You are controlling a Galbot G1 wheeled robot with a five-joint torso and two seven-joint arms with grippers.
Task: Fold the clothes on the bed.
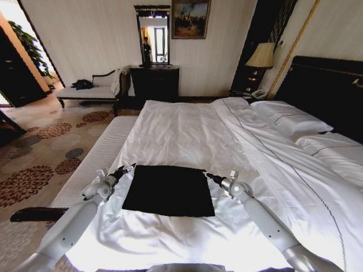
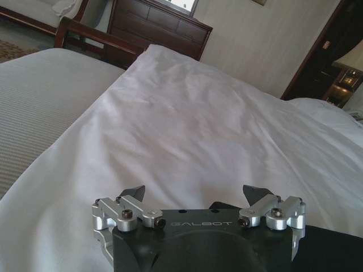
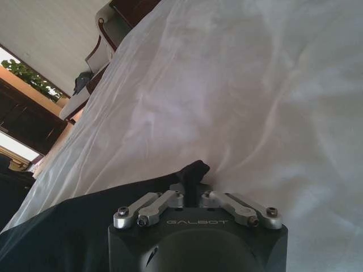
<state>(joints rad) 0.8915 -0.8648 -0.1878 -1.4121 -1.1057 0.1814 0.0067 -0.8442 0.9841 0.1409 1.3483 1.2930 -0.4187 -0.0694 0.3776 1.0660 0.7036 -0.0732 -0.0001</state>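
The clothes [image 1: 169, 190] lie as a flat black rectangle on the white sheet near the foot of the bed [image 1: 187, 130]. My left gripper [image 1: 128, 169] hovers at the rectangle's far left corner. In the left wrist view this gripper [image 2: 195, 195] is open, its fingertips [image 2: 136, 192] wide apart over bare sheet, with black fabric [image 2: 334, 249] just beside it. My right gripper [image 1: 207, 176] sits at the far right corner. In the right wrist view it [image 3: 193, 171] is shut, and the edge of the black fabric [image 3: 74, 226] runs up into its closed tips.
White pillows [image 1: 292, 119] and a dark headboard [image 1: 326, 90] are at the right. A folded-back duvet [image 1: 295, 181] covers the right half. A dark dresser [image 1: 154, 82] and a bench [image 1: 91, 90] stand against the far wall. Patterned carpet [image 1: 45, 153] lies to the left.
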